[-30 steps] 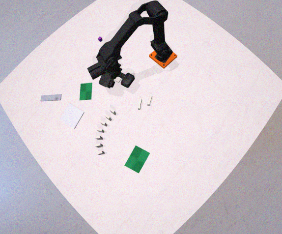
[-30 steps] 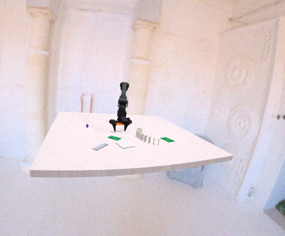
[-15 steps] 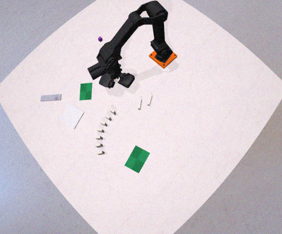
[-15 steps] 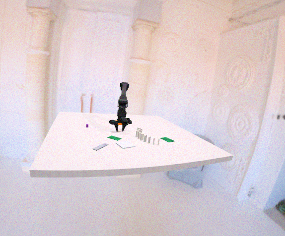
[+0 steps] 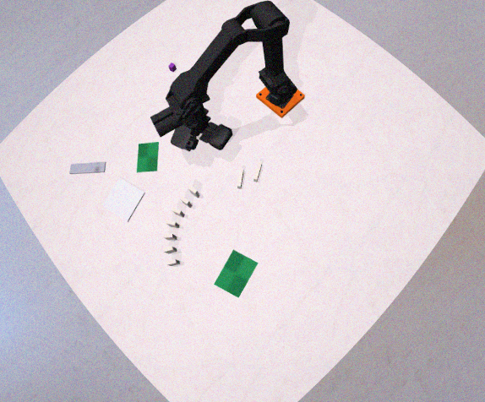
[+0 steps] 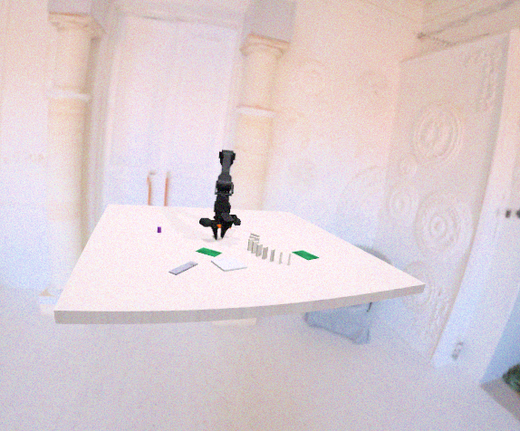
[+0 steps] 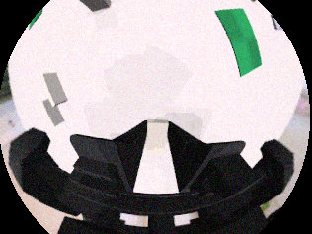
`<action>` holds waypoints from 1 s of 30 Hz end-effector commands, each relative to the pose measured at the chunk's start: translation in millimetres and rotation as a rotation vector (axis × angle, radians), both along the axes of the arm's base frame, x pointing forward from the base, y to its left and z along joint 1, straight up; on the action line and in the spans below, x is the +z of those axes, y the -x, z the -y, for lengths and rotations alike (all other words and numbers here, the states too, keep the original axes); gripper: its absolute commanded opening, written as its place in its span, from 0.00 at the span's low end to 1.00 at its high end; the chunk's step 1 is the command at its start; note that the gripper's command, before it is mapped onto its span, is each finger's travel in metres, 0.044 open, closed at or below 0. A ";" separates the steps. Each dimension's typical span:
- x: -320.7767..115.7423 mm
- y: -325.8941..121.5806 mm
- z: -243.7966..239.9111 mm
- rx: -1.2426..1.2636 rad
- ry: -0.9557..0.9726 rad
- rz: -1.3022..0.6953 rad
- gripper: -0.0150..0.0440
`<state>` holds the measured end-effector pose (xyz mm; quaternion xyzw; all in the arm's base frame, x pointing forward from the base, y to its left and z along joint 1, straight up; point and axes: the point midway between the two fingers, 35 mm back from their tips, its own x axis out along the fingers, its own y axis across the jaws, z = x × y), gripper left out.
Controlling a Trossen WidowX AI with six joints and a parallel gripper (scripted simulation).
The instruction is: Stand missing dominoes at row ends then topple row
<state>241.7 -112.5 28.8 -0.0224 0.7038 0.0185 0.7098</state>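
My gripper point(image 5: 199, 134) point(image 6: 219, 236) point(image 7: 157, 123) is low over the table, shut on a pale domino point(image 7: 157, 134) between its fingertips; the arm hides this domino in the top view. Several pale dominoes stand in a curved row, from the end nearest my gripper point(image 5: 195, 192) point(image 6: 250, 244) to the far end domino point(image 5: 174, 263) point(image 6: 289, 258). The near end domino point(image 7: 97, 3) shows dark at the top of the wrist view. Two more dominoes lie side by side, one nearer the row point(image 5: 240, 178) point(image 7: 55, 88) and one beyond it point(image 5: 258, 171) point(image 7: 53, 113).
One green patch point(image 5: 147, 156) point(image 6: 208, 252) point(image 7: 240, 41) is near my gripper; another green patch point(image 5: 236, 273) point(image 6: 305, 254) is beyond the row's far end. A white flat square point(image 5: 123, 198) point(image 6: 228, 264), a grey bar point(image 5: 87, 167) point(image 6: 182, 267) and a purple block point(image 5: 172, 67) point(image 6: 158, 229) lie around.
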 end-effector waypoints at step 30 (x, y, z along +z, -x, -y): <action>154.7 70.4 56.2 -0.071 0.011 0.008 0.44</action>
